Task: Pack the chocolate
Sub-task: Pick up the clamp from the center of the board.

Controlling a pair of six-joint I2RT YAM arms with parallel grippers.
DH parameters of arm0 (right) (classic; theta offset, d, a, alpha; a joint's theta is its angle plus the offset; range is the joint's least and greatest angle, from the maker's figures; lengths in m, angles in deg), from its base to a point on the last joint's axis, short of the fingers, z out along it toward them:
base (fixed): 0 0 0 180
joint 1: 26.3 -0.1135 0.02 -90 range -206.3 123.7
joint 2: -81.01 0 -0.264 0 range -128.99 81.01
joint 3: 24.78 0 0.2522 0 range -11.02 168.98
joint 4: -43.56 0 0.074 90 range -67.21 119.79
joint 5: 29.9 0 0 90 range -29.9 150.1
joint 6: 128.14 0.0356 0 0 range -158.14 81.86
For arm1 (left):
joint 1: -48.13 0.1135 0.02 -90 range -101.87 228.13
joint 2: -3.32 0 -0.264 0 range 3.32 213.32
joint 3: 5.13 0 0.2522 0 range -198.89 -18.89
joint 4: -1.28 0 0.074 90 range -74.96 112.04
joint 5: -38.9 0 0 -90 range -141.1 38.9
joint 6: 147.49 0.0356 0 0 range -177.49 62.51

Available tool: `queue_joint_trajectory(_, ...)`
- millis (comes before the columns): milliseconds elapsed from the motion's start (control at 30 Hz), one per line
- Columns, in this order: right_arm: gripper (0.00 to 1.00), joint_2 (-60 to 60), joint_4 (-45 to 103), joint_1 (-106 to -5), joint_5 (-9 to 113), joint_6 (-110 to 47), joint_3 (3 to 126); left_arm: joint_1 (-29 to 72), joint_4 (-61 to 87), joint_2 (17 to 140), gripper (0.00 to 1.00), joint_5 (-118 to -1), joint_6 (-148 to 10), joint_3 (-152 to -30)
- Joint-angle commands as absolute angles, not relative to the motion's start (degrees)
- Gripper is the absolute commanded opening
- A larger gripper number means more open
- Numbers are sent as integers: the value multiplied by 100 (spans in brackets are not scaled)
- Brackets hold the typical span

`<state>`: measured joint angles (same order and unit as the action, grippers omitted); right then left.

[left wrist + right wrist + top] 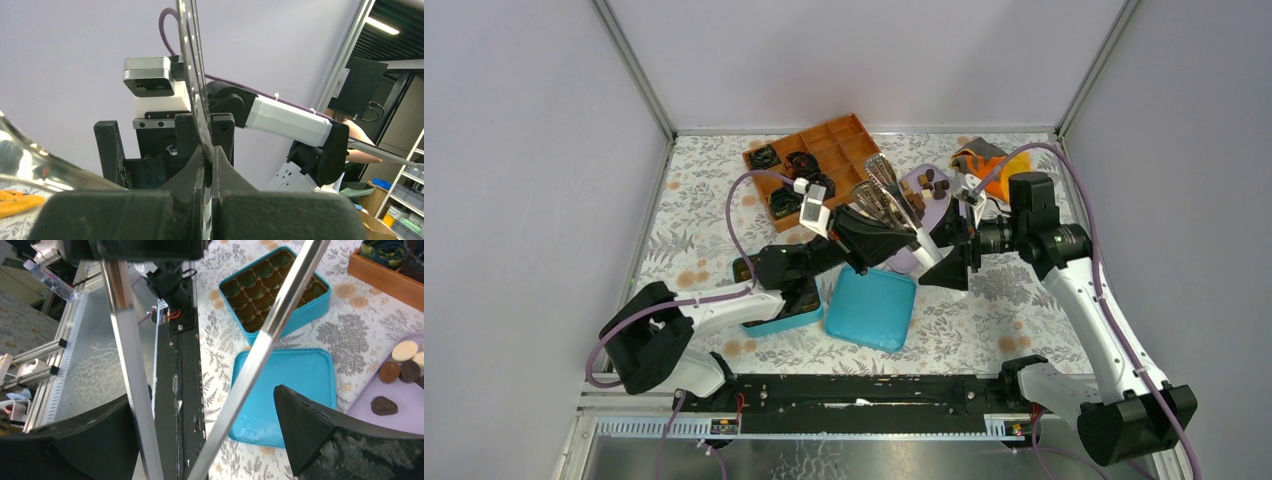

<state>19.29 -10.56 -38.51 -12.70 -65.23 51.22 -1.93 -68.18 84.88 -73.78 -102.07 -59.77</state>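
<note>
From above, the left gripper is clamped on the tongs over the lilac plate, where the chocolate sits. Left wrist view: its fingers pinch the metal strip tight (no gap at all). Right wrist view: the right gripper gapes wide, holding nothing, with both tong arms running between its fingers. Chocolate pieces lie on the plate beside the teal lid.

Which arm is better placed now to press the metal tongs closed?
Probably the right. The right pincer stands open with both blades of the tongs between its fingers, so closing would press them together. The left pincer is shut on the tongs and only holds them.
</note>
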Motion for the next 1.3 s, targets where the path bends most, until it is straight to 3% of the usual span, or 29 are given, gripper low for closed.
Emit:
queue_joint_trajectory(0, 98, 2312, 1695, -4153, -1145, -3831, 4846, -336, -7595, 8636, 0, -6935, -9982, -6180)
queue_joint_trajectory(167, 88, 2372, 2838, -4326, -1138, -2543, 4715, -441, -7670, 8681, 0, -6546, -9942, -6161)
queue_joint_trajectory(333, 73, 2336, 2814, -4436, -1146, -2519, 4769, -449, -7689, 8659, 0, -6253, -9911, -6145)
queue_joint_trajectory(600, 58, 2319, 2786, -4476, -1205, -2512, 4810, -453, -7698, 8683, 0, -6024, -9990, -6127)
queue_joint_trajectory(700, 58, 2290, 2817, -4476, -1153, -2340, 4837, -449, -7707, 8628, 36, -5809, -10067, -6032)
queue_joint_trajectory(867, 58, 2194, 2899, -4463, -1013, -1923, 4837, -449, -7698, 8224, 69, -5324, -9905, -5550)
queue_joint_trajectory(967, 58, 2091, 2681, -4417, -907, -1940, 4925, -428, -7666, 7858, 77, -4781, -9837, -4885)
queue_joint_trajectory(1100, 55, 1835, 2040, -4204, -622, -2326, 5144, -404, -7212, 7117, 77, -4262, -9828, -4017)
queue_joint_trajectory(1267, 51, 1039, -36, -4056, 731, -4315, 5883, -402, -5034, 5598, 77, -3709, -9830, -3351)
